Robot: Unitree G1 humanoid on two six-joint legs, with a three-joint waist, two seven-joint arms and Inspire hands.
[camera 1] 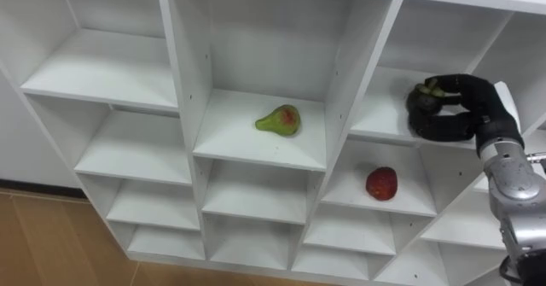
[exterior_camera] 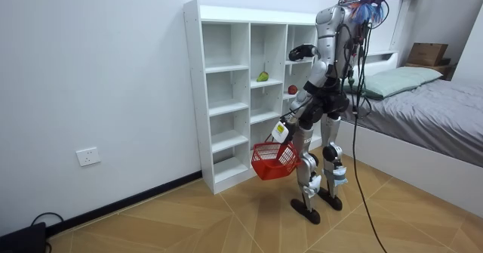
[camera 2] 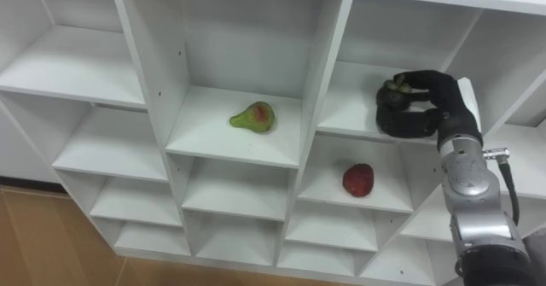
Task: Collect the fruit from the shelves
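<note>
My right hand (camera 1: 465, 107) (camera 2: 431, 98) is raised into the upper right compartment of the white closet (camera 1: 183, 107). Its fingers are curled round a dark round fruit with a green top (camera 1: 426, 92) (camera 2: 394, 90), just above the shelf board. A green pear with a red blush (camera 1: 279, 120) (camera 2: 253, 116) lies in the middle compartment. One shelf below my hand sits a red apple (camera 1: 381, 183) (camera 2: 358, 180). In the room view my left hand (exterior_camera: 290, 119) hangs low at my side, holding a red basket (exterior_camera: 275, 161) by its handle.
I stand close in front of the closet (exterior_camera: 226, 94), which is against a white wall. Its other compartments hold nothing. A bed (exterior_camera: 423, 109) lies behind me on the room view's right. The floor is wood.
</note>
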